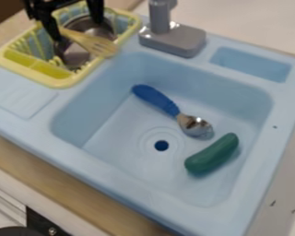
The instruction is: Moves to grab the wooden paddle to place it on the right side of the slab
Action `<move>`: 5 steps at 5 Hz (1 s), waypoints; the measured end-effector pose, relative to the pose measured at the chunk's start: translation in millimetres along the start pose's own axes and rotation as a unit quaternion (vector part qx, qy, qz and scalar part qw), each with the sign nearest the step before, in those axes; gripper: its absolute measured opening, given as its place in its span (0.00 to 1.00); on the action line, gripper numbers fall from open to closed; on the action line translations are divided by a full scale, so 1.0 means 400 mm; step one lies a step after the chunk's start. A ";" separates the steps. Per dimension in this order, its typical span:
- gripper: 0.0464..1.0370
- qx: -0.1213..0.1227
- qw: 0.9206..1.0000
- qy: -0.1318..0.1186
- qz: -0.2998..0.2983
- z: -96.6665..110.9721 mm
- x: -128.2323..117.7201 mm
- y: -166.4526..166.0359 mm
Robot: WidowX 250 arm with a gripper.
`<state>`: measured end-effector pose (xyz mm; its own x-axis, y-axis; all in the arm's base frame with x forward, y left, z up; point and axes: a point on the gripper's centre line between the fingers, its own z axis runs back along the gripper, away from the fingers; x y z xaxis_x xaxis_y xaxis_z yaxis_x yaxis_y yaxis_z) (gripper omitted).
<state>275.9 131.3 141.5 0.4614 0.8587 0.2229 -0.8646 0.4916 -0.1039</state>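
My gripper is over the dish rack, top left of the camera view. Fingers spread wide, one each side of a gap, nothing clamped. Wooden paddle sits in the rack: slotted head toward the basin, at the rack's right-hand rim; handle runs up-left, its upper end right by my left-in-view finger. Can't tell if they touch. Shiny metal pan in the rack, paddle lying across in front of it. Rack is yellow-rimmed, on the upper-left corner of the light blue sink. Grey faucet stands behind the basin, just right of the rack. In the basin: spoon, blue handle pointing up-left, metal bowl end near the green cucumber. Cucumber lies at a slant, right of the drain hole.
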 end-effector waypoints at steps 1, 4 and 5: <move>0.96 0.001 1.000 0.008 0.024 -0.027 0.023 -0.008; 0.96 0.014 0.989 0.000 0.145 -0.057 0.069 0.047; 0.96 0.035 0.989 0.021 0.142 -0.103 0.067 0.047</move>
<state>280.3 169.5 105.7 0.2047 0.9666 0.1544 -0.9716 0.2198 -0.0879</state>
